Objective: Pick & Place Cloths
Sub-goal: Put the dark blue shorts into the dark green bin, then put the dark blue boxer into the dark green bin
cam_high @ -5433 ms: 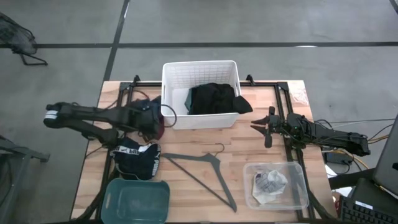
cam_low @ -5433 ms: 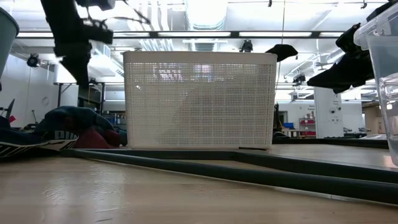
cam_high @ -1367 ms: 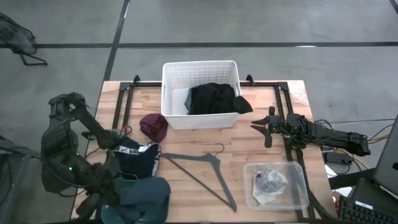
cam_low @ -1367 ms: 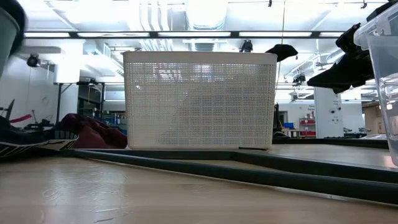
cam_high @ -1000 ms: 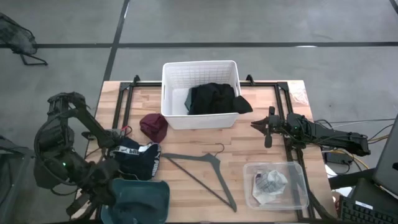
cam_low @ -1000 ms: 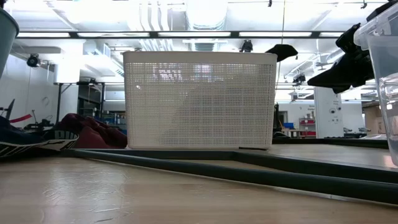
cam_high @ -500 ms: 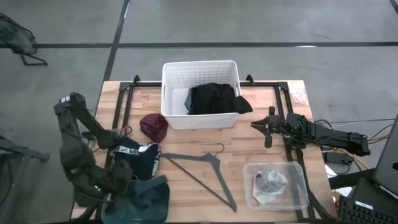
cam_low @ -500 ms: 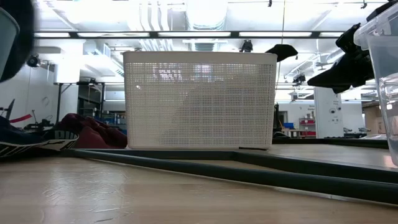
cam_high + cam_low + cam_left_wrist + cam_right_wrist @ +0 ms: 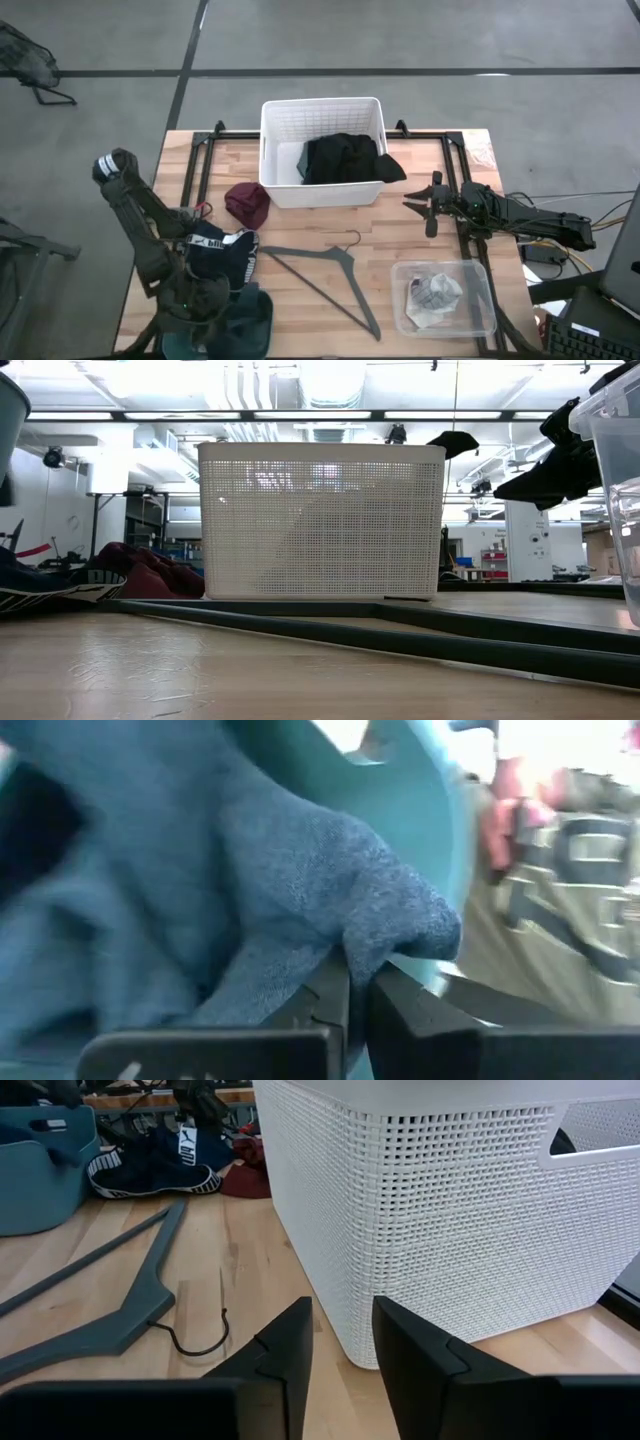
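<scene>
At the near left corner of the table, the left gripper (image 9: 355, 982) has its two dark fingers pressed together on a fold of the teal cloth (image 9: 250, 870), which bunches up just above the fingertips. In the high view the left arm bends down over the teal plastic bin (image 9: 255, 318), and the teal cloth (image 9: 243, 300) lies at that bin's rim under the arm; the bin's curved teal wall shows behind the fabric in the left wrist view.

The right gripper (image 9: 432, 205) waits at the right side of the table, near the white slatted basket (image 9: 287, 122). Its fingers (image 9: 285, 1345) stand a little apart with nothing between them, pointing toward the basket's wall and the hook of the grey clothes hanger (image 9: 330, 275).

The white basket at the far middle of the table holds a black cloth (image 9: 345, 158), part of which drapes over its right rim, with a small strip of teal fabric beside it. A clear plastic container (image 9: 480, 275) at the near right holds small white and pale crumpled pieces (image 9: 433, 294).

On the bare wood, a maroon cloth (image 9: 247, 203) lies just in front of the basket's left corner. A dark navy cloth with white print (image 9: 222, 252) lies between the maroon cloth and the teal bin, touching the left arm. The hanger lies flat between the navy cloth and the clear container.
</scene>
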`<state>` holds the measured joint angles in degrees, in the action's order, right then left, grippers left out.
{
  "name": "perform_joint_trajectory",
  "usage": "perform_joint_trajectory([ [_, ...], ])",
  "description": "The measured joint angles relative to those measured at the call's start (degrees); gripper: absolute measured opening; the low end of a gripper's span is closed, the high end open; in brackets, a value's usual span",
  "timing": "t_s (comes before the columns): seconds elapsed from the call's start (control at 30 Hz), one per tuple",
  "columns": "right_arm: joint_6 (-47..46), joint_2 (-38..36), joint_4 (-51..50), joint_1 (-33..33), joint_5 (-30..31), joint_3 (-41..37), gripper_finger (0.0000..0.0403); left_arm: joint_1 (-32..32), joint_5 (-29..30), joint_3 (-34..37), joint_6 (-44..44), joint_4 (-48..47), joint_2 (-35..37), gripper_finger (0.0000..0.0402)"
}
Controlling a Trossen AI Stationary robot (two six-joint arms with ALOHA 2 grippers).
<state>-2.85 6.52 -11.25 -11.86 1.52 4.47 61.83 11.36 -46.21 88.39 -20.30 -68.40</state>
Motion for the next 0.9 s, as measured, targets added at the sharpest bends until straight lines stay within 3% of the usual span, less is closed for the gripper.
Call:
perform_joint_trajectory([
  [0.1,-0.07,0.0,0.02,-0.02,0.0,0.0,0.0114,-0.58,1.93,2.92,-0.59,0.34,0.04,0.0024],
  [0.3,0.0,0.0,0.0,-0.01,0.02,0.0,0.0131,-1.19,11.63,6.24,2.01,0.34,0.15,0.0043],
  [0.7,-0.05,0.0,0.02,0.0,0.01,0.0,0.0163,-1.23,20.9,5.96,-13.35,4.42,0.24,0.0171],
  [0.9,-0.02,0.0,0.0,0.0,0.0,0.0,0.0178,-1.62,23.67,6.09,-16.21,4.21,0.2,0.0191],
])
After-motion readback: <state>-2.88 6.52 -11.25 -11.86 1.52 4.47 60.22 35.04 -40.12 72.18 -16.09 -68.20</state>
